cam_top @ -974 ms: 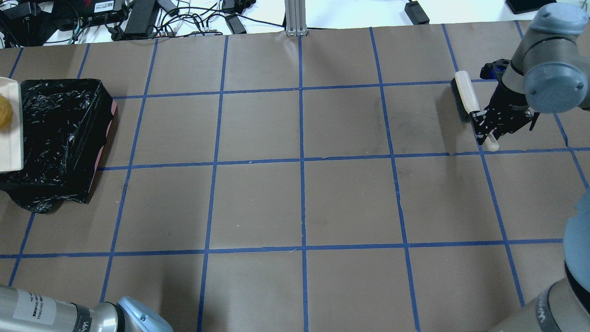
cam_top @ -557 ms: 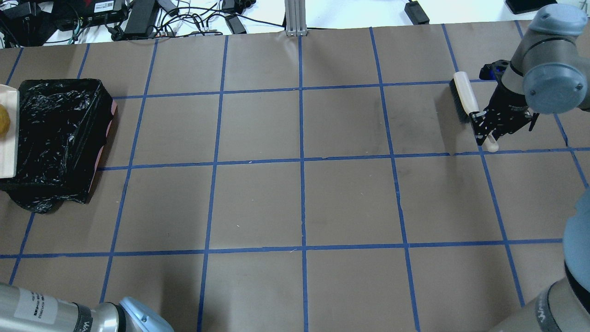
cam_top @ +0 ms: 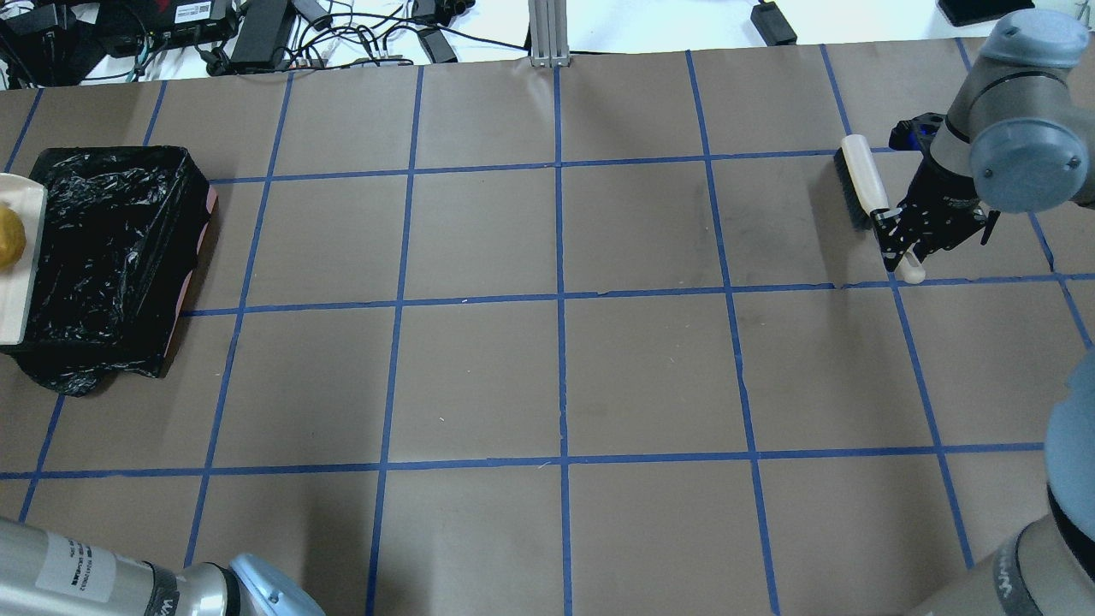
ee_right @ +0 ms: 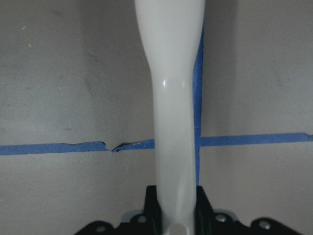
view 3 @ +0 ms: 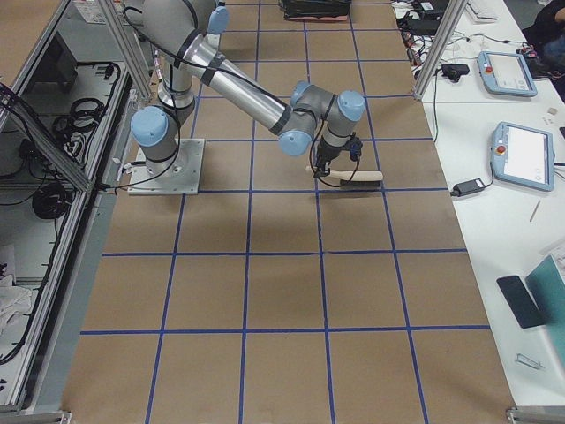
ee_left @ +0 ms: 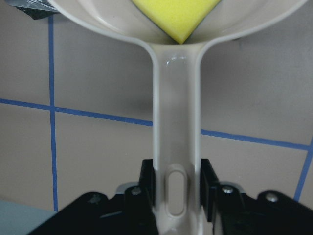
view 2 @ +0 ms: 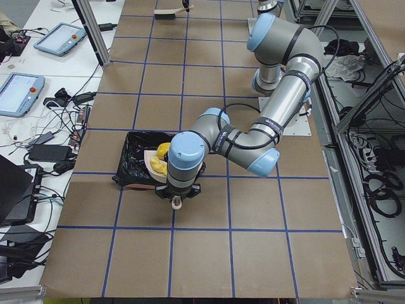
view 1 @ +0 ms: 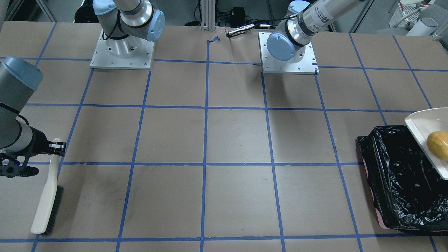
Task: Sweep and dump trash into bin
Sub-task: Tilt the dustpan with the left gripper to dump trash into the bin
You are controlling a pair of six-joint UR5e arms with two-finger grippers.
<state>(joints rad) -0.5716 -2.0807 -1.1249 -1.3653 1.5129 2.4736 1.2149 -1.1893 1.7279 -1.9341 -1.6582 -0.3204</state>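
Dustpan (ee_left: pixel 176 98) handle tight in left gripper (ee_left: pixel 177 188), pan above bin (cam_top: pixel 111 248); brush (cam_top: pixel 858 175) handle tight in right gripper (ee_right: pixel 176 208)

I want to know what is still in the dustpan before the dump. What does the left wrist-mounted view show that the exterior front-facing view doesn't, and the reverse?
Only the left wrist-mounted view shows the yellow sponge wedge at the pan's throat and the left gripper shut on the handle. Only the exterior front-facing view shows the golden-brown lump on the pan, the inside of the black-lined bin and the brush at the opposite end. Both views show the beige dustpan.
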